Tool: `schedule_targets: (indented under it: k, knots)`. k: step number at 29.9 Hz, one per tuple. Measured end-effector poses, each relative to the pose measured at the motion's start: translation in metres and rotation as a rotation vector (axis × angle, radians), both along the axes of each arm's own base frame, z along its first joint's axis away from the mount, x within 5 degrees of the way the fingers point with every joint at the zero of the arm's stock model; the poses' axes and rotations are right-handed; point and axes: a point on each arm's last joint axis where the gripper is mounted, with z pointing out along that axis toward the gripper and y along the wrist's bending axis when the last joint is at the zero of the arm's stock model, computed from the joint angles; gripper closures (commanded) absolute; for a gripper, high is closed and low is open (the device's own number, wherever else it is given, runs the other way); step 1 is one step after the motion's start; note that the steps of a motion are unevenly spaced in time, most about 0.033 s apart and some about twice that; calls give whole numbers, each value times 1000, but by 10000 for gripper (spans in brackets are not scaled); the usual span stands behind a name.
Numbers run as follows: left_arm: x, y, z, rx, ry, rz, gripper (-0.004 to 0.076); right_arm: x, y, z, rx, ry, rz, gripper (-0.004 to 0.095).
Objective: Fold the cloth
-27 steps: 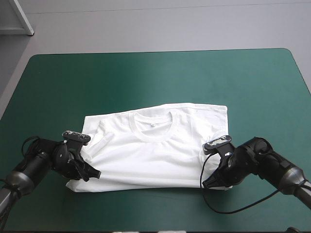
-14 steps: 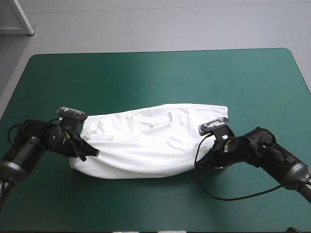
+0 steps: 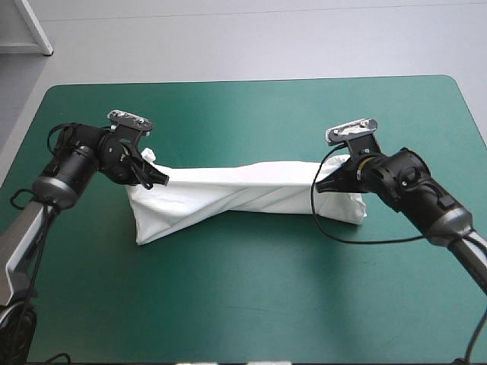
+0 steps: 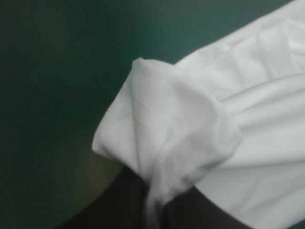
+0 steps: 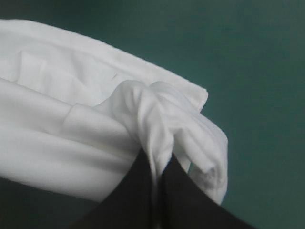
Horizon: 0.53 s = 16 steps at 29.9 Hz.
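The table with its teal-green cover (image 3: 243,304) fills most of the high view. Across its middle, well clear of every edge, the white short-sleeved cotton T-shirt (image 3: 236,199) stretches as one long narrow band from side to side, marked by slanting creases that run along its length. Its top edge is held up at both ends, while the cloth below sags. At the left end a broad flap drops toward the near side and seems to rest on the cover. At the right end a smaller rounded bunch hangs beside the gripper.

The left gripper (image 3: 156,176) comes in from the table's left side and is clamped on the band's left upper corner. In the left wrist view the T-shirt (image 4: 190,133) wraps over the left gripper (image 4: 152,195) in a soft rounded fold. The black fingers (image 4: 119,200) show only at their bases, all but together with the white cloth drawn down between them.

The right gripper (image 3: 326,185) reaches in from the table's right and pinches the band's right upper corner. In the right wrist view its black fingers (image 5: 136,191) form a narrow arch at the right gripper (image 5: 157,176), with a thin pleat of the T-shirt (image 5: 71,119) nipped in the slit and puckered folds bulging just ahead of the tips.
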Motion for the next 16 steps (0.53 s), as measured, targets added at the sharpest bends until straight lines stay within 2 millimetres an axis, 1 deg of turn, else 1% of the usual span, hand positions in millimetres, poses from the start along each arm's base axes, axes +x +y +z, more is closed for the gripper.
schedule_targets:
  k: [3, 5, 9, 13, 15, 16]
  knots:
    - [18, -4, -8, 1, -20, -6, 705, 24, -2, -7, -2, 7, -9, 925]
    - [28, -6, -17, 8, -28, -11, 705, 39, -3, -12, -5, 16, -8, 925]
    - [42, -5, -35, 60, -22, -3, 705, 62, 3, -25, -17, 36, -3, 925]
    - [52, 0, -48, 129, -19, 45, 704, 83, 12, -45, -7, 74, -2, 920]
    - [55, 1, -52, 146, -31, 50, 702, 90, 17, -55, 11, 103, -6, 870]
    - [57, 1, -53, 152, -36, 48, 690, 92, 19, -59, 22, 116, -5, 816]
